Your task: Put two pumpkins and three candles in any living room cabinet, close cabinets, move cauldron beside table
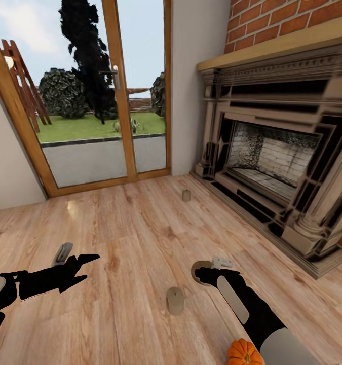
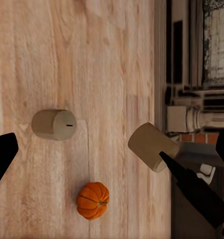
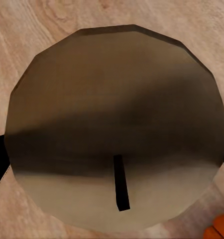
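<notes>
- Looking down from the head, we saw a wooden floor (image 1: 140,238) running to a brick fireplace (image 1: 272,162) at 2 o'clock and a glazed patio door (image 1: 105,96) at 11 o'clock.
- Our right claw (image 1: 205,274) sat low at 5 o'clock, closed around a candle (image 1: 200,267) whose beige body showed just past the black fingers; in the right wrist view that candle's round top (image 3: 117,129) with its short dark wick (image 3: 121,181) lay directly between the jaws.
- Our left claw (image 1: 84,266) hung at 8 o'clock with its fingers spread apart, gripping nothing.
- A second candle (image 1: 175,300) stood upright on the floor near 6 o'clock, between the two arms and apart from both.
- A third candle (image 1: 186,195) stood farther off at 1 o'clock, near the fireplace base.
- One pumpkin (image 1: 244,353) rested on the floor at the lower edge, just beside our right forearm.
- In the left wrist view we saw the pumpkin (image 2: 93,200) lying near the standing candle (image 2: 54,124).
</notes>
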Available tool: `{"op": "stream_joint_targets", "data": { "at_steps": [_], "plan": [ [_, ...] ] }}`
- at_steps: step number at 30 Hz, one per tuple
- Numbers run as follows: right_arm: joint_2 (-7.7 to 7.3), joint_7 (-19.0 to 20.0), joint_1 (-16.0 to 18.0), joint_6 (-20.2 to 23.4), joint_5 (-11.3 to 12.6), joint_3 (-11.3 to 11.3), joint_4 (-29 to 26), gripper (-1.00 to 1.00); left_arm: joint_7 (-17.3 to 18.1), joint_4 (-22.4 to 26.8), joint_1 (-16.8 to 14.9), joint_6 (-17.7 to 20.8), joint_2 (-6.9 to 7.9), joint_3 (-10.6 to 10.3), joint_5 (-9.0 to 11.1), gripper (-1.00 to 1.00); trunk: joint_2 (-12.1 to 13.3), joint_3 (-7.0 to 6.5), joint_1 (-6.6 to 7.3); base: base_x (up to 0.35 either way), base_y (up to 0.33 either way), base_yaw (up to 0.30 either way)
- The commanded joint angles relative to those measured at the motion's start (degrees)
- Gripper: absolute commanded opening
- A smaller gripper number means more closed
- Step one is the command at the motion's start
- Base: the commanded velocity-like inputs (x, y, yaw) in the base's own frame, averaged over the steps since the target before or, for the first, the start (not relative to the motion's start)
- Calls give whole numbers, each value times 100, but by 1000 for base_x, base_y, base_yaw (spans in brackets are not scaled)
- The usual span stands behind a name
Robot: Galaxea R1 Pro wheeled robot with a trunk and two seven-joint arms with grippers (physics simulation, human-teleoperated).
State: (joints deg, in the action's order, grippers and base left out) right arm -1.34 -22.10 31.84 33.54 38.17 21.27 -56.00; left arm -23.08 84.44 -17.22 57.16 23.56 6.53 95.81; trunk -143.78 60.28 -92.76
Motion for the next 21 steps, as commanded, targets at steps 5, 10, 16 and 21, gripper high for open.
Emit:
{"op": "stream_joint_targets", "data": {
  "at_steps": [5, 10, 16, 21],
  "plan": [
    [-6, -66, 6, 4, 68, 25, -7, -100, -57, 2, -1, 14, 0, 6, 53, 100, -2, 6, 0, 26, 93, -244],
    [-6, -62, 7, 4, 68, 22, -9, -100, -57, 2, -3, 14, 0, 6, 46, 100, -2, 6, 0, 2, 8, -131],
    [-6, -59, 6, 3, 72, 18, -7, -100, -57, 2, -2, 14, 0, 6, 57, 100, -2, 6, 0, 0, 54, -161],
    [0, -65, 7, 3, 68, 22, -8, -100, -58, 2, -5, 14, 0, 6, 46, 100, -2, 6, 0, 0, 79, -244]
  ]
}}
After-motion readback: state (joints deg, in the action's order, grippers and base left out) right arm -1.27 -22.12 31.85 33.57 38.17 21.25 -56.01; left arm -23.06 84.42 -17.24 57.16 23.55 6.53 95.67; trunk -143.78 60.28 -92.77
